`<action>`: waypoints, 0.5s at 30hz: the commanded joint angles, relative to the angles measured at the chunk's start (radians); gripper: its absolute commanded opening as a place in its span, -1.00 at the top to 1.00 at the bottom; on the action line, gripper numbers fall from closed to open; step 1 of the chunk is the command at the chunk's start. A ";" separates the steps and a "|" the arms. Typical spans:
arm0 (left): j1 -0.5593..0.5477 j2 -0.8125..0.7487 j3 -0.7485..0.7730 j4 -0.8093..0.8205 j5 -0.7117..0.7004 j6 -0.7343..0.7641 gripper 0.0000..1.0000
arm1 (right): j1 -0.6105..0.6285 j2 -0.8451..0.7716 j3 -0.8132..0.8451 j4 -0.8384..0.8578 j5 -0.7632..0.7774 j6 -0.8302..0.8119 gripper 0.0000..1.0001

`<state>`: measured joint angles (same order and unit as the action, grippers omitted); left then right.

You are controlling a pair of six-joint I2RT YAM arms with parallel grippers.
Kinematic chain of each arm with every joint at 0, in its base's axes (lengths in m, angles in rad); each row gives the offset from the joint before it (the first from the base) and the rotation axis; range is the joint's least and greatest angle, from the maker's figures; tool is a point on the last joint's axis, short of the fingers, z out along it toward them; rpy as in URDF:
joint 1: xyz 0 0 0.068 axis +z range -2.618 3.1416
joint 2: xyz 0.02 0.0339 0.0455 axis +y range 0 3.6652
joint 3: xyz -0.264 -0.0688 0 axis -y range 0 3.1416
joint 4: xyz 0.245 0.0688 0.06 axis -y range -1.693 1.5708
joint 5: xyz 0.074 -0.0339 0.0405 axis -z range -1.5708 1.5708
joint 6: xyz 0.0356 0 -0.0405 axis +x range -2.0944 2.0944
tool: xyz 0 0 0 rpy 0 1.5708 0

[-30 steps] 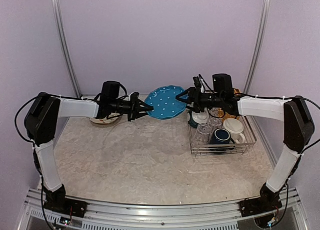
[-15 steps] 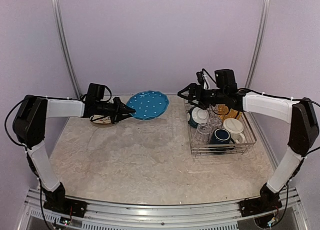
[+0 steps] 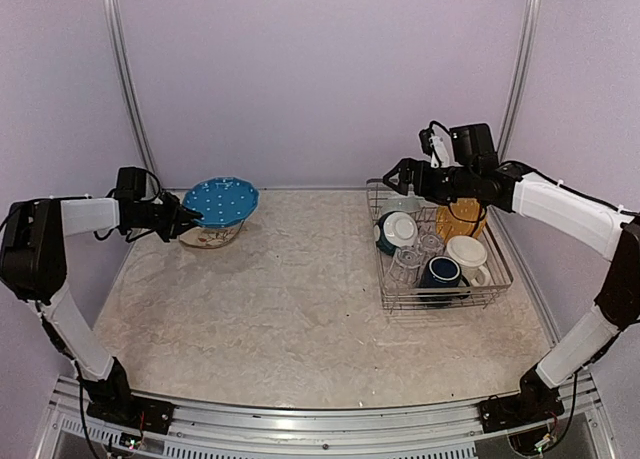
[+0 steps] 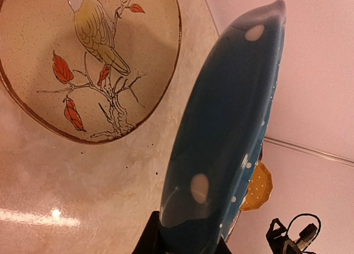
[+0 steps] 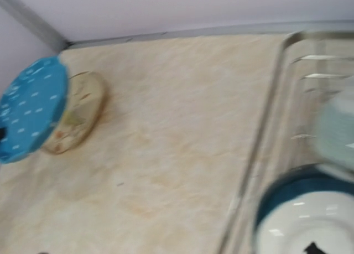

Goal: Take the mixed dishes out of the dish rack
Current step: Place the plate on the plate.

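Finds the rack [image 3: 497,271] under the right gripper [image 3: 396,176], jaws spread and empty, with mugs [image 3: 440,272], glasses [image 3: 408,262] and bowl [image 3: 398,229] inside. Pinches the blue plate [image 3: 221,201] by its near rim in the left gripper [image 3: 190,219], tilted just above the beige plate [image 4: 83,60]. Probably stiff, glaze-slick, chippable: grip rims, lower gently.

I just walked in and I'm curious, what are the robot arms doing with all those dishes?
They are unloading a dish rack. The left claw grips a blue dotted plate by its rim, above a beige bird plate on the table. The right claw hangs open and empty over the rack's far end. A bowl, navy mug, cream mug, glasses and yellow plate sit inside.
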<state>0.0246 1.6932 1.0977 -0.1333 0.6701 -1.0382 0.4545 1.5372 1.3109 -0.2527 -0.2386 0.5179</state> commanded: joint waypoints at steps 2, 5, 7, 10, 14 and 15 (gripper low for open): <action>0.044 0.023 0.047 0.080 0.010 0.067 1.00 | -0.028 -0.061 0.030 -0.134 0.164 -0.089 -0.97; 0.066 0.083 0.089 0.071 0.019 0.077 1.00 | -0.037 -0.082 0.023 -0.171 0.205 -0.110 -1.00; 0.080 0.118 0.105 0.072 0.021 0.077 1.00 | -0.043 -0.095 0.020 -0.195 0.230 -0.122 -0.99; 0.093 0.153 0.118 0.073 0.002 0.090 1.00 | -0.048 -0.112 0.021 -0.230 0.297 -0.134 -0.99; 0.101 0.203 0.178 0.030 -0.017 0.131 1.00 | -0.056 -0.136 0.016 -0.250 0.336 -0.147 -0.99; 0.102 0.214 0.188 0.025 -0.018 0.136 1.00 | -0.058 -0.138 0.016 -0.253 0.339 -0.151 -1.00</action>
<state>0.1150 1.8927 1.1809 -0.1783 0.6159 -0.9611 0.4118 1.4399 1.3178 -0.4496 0.0299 0.3992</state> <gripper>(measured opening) 0.151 0.997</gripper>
